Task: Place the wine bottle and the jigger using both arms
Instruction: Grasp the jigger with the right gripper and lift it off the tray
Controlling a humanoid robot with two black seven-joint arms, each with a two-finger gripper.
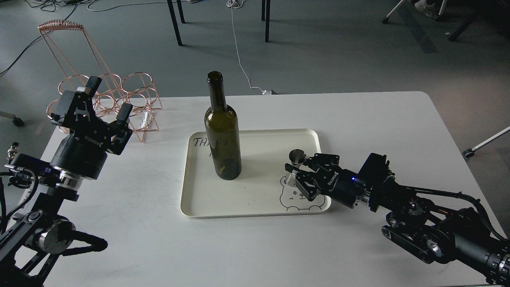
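The dark green wine bottle [222,135] stands upright on the left half of a cream tray [255,212]. The silver jigger [297,156] stands on the tray's right side, over a bear drawing. My right gripper [298,169] reaches in from the right, and its fingers are closed around the jigger's waist, hiding its lower cone. My left gripper [109,99] is open and empty, raised over the table's left side, well left of the bottle.
A copper wire bottle rack [119,93] stands at the table's back left corner, just behind my left gripper. The white table [358,119] ends at its right edge within view. Chair legs and cables lie on the floor behind.
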